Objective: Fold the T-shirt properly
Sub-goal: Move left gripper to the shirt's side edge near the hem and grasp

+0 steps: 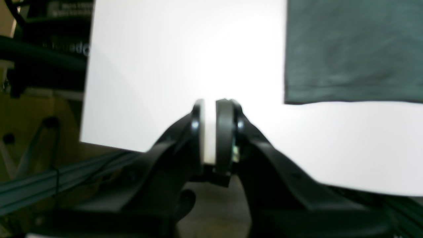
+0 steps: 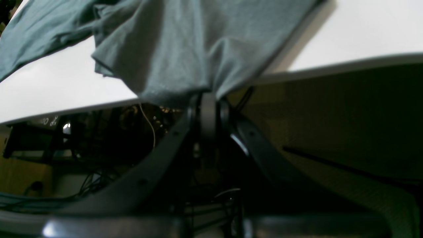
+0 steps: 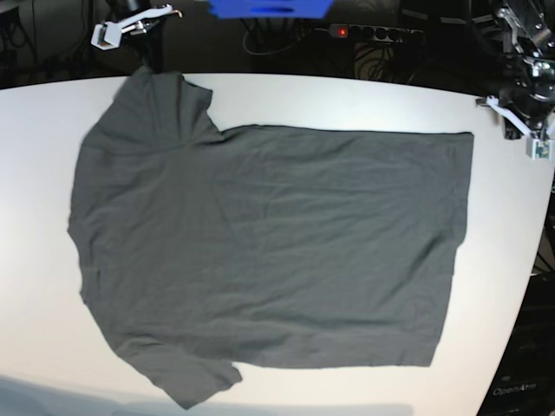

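Observation:
The dark grey T-shirt [image 3: 277, 251] lies spread flat on the white table [image 3: 347, 95], neck end at the left and hem at the right. At the far left edge, my right gripper [image 3: 141, 59] is shut on a sleeve of the T-shirt [image 2: 172, 43]. In its wrist view the right gripper [image 2: 208, 99] pinches the cloth just past the table edge. My left gripper [image 3: 519, 121] hovers by the far right edge. In its own view the left gripper [image 1: 210, 109] stands slightly open with nothing between its pads. The hem corner of the T-shirt [image 1: 353, 49] lies apart from it.
A blue object [image 3: 269, 7] and a power strip [image 3: 364, 32] sit behind the table's far edge. Dark frames and cables [image 2: 99, 158] hang below the table's rim. A bare strip of table [image 3: 512, 243] runs right of the hem.

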`<state>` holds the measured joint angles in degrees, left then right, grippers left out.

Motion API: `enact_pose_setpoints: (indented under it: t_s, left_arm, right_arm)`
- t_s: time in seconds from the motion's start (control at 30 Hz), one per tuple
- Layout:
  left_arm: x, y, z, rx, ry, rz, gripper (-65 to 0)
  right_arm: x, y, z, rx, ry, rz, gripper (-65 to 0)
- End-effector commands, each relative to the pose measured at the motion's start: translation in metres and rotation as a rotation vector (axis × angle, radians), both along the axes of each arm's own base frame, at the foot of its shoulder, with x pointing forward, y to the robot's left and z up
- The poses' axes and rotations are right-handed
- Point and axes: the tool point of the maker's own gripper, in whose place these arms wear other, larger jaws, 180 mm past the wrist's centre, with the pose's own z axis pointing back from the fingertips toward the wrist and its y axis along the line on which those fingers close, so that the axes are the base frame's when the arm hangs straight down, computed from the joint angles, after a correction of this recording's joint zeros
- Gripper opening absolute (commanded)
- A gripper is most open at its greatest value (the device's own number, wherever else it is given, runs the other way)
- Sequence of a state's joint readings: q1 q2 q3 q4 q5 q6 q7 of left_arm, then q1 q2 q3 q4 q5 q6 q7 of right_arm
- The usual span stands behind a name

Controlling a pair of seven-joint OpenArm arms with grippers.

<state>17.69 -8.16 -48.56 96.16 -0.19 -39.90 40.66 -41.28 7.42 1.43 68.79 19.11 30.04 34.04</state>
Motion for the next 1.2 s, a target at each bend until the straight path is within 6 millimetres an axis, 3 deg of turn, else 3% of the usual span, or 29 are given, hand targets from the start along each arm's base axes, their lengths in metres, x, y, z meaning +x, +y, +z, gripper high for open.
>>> enact_pose_setpoints:
  t_s: [0.0, 0.27, 0.33, 0.47, 0.57, 0.97, 1.17]
  left_arm:
    - [0.005, 0.002, 0.005, 0.020, -0.017, -0.004, -58.4]
    - [0.013, -0.004, -0.004, 0.050, 0.016, 0.017, -57.4]
    - [0.014, -0.006, -0.003, 0.046, 0.009, 0.019, -49.7]
    - [0.015, -0.007, -0.003, 0.045, 0.005, 0.018, -22.5]
    - [0.014, -0.011, -0.005, 0.034, 0.002, 0.021, -12.7]
    - [0.038, -0.021, -0.004, -0.012, -0.047, 0.027, -12.8]
    - [0.045, -0.032, -0.017, -0.066, -0.044, 0.038, -12.8]
  right_arm:
    - [-0.001, -0.003, 0.007, 0.015, -0.026, -0.009, -64.4]
    - [-0.001, -0.003, 0.006, 0.015, -0.024, -0.009, -64.4]
    - [-0.002, -0.003, 0.006, 0.015, -0.023, -0.009, -64.4]
    - [-0.001, -0.003, 0.006, 0.015, -0.024, -0.009, -64.6]
    - [-0.001, -0.003, 0.006, 0.015, -0.024, -0.009, -64.6]
    - [-0.001, -0.003, 0.006, 0.013, -0.022, -0.006, -64.6]
    - [-0.004, -0.004, 0.000, 0.003, 0.017, 0.019, -64.6]
